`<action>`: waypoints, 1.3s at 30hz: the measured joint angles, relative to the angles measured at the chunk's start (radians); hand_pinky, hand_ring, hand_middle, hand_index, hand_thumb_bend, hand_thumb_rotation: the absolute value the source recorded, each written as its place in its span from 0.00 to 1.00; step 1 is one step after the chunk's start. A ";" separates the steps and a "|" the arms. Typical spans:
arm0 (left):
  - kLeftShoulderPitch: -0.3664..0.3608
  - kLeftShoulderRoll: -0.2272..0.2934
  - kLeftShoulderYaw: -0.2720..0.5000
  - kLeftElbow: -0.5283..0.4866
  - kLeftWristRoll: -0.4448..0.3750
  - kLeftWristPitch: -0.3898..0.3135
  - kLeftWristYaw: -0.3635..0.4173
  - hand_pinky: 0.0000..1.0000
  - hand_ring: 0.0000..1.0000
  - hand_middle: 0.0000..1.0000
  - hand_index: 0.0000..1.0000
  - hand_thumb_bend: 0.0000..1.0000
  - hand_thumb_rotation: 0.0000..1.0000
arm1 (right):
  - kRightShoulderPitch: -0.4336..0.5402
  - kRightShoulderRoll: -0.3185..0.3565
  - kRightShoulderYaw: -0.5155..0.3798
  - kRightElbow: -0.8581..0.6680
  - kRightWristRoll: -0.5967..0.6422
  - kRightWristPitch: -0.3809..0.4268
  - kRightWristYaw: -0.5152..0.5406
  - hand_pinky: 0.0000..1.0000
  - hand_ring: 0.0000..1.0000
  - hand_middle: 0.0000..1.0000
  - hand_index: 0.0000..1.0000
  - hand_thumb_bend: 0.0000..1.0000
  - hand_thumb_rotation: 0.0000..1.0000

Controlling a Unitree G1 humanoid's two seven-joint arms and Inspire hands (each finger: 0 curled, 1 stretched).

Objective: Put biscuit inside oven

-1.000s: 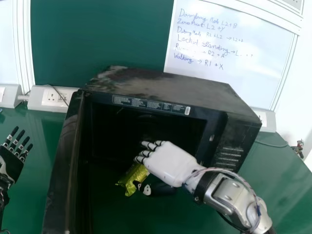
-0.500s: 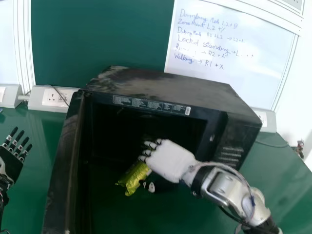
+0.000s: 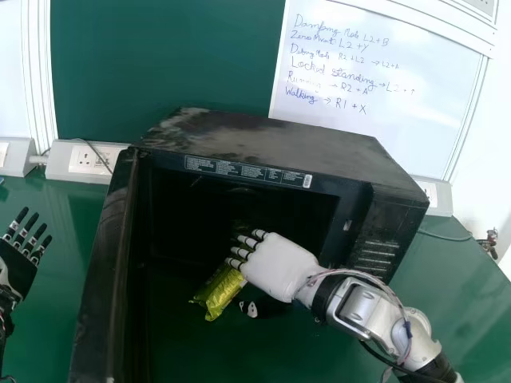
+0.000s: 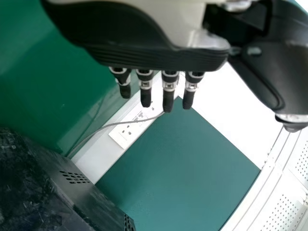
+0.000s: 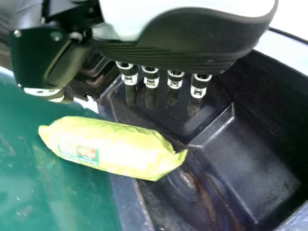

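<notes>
The right robot hand [image 3: 279,266] is open, fingers straight, at the mouth of the oven [image 3: 263,142]. Just left of it lies the biscuit packet [image 3: 217,295]. The open left robot hand [image 3: 16,268] is well apart, beyond the oven door [image 3: 100,263].

In the head view the room is bright, and the wall [image 3: 493,159] at the right is almost pure white. The whiteboard [image 3: 391,152] carries a soft, pale glare. The inside of the oven [image 3: 271,145] lies in deep shadow, while its top takes a dull, greyish shine. In the right wrist view, strong light bleaches the packet [image 5: 110,144], and pale reflections spread on the table [image 5: 53,197]. From which lamp or window it comes, I cannot tell.
</notes>
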 measured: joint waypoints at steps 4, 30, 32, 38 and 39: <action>0.000 0.000 0.000 0.000 0.000 -0.003 -0.001 1.00 1.00 1.00 1.00 0.67 0.16 | 0.000 0.005 0.006 0.003 -0.016 0.003 -0.026 0.93 1.00 1.00 1.00 0.65 0.07; 0.013 -0.024 -0.001 -0.038 -0.003 -0.008 0.014 1.00 1.00 0.99 0.98 0.68 0.17 | -0.044 0.090 0.166 0.171 -0.202 0.117 -0.160 0.98 1.00 1.00 1.00 0.78 0.20; 0.013 -0.025 -0.001 -0.046 -0.003 -0.008 0.017 1.00 1.00 0.99 0.98 0.68 0.17 | -0.048 0.090 0.174 0.183 -0.208 0.123 -0.160 0.98 1.00 1.00 1.00 0.78 0.20; 0.015 -0.025 -0.001 -0.047 -0.004 -0.008 0.018 1.00 1.00 0.99 0.97 0.70 0.17 | -0.070 0.095 0.190 0.211 -0.211 0.128 -0.158 1.00 1.00 1.00 1.00 0.78 0.22; 0.015 -0.025 -0.001 -0.047 -0.004 -0.008 0.018 1.00 1.00 0.98 0.97 0.70 0.17 | -0.073 0.096 0.193 0.214 -0.211 0.129 -0.158 0.99 1.00 1.00 1.00 0.80 0.21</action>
